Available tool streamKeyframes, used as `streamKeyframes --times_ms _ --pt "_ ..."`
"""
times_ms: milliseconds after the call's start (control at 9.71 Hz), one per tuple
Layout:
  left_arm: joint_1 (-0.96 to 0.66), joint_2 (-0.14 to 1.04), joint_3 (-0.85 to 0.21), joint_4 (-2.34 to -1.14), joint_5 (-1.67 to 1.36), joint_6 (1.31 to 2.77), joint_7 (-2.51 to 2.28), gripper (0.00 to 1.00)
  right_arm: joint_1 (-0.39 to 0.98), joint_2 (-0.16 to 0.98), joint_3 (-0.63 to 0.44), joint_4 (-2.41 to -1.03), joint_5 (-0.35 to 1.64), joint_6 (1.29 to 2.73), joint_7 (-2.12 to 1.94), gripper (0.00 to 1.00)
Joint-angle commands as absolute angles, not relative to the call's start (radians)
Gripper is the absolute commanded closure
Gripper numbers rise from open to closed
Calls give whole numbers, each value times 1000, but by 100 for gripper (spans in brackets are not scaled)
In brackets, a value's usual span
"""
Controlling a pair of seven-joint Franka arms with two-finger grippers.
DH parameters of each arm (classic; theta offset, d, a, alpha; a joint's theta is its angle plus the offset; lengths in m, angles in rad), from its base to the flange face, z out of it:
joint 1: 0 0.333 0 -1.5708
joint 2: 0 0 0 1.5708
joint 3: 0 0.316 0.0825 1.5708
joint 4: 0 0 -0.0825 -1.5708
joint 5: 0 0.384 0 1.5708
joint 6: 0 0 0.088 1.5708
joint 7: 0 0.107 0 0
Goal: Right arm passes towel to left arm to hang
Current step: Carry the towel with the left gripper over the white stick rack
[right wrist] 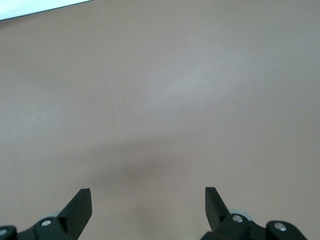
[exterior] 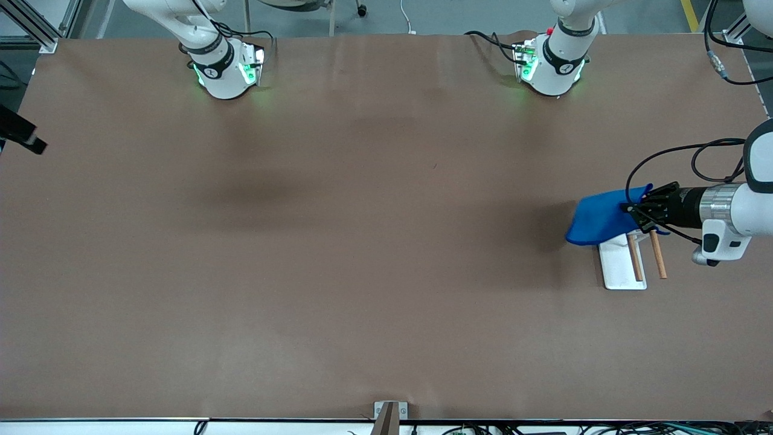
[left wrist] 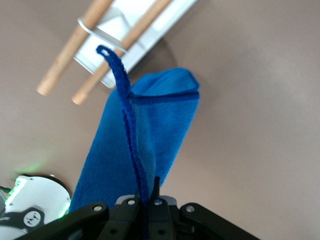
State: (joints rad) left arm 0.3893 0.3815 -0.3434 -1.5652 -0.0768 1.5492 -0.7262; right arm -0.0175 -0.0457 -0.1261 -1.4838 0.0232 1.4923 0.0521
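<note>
Pinches the towel (exterior: 601, 219) by its stitched edge in the left gripper (exterior: 631, 211), fingers pressed together on the hem, up over the rack (exterior: 622, 266) at the left arm's end of the table; hangs the cloth limp and folded on itself below the grip, a thin loop of edging (left wrist: 112, 60) trailing toward the two wooden rods (left wrist: 75, 52). Looks light, soft and floppy — no stiffness to hold a shape; likely drapes wherever laid, and probably clings a little to wood rather than sliding. Judged best held at the hemmed border near a corner, as now, so the free length falls over a rod. Waits with the right gripper (right wrist: 148, 205) spread wide and holding nothing, over bare brown table (exterior: 338, 241) — right arm (exterior: 205, 42) mostly out of the front view.
</note>
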Motion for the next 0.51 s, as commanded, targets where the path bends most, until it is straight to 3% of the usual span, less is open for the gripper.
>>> streamKeyframes --times_ms 0,412 --pt "405 391 -341 -1595 26 1603 -688 100 -6 -31 -135 -1465 6 1470 32 0" --pt "468 399 -333 -1589 115 1677 -551 100 -8 -31 -126 -1499 12 1494 41 0"
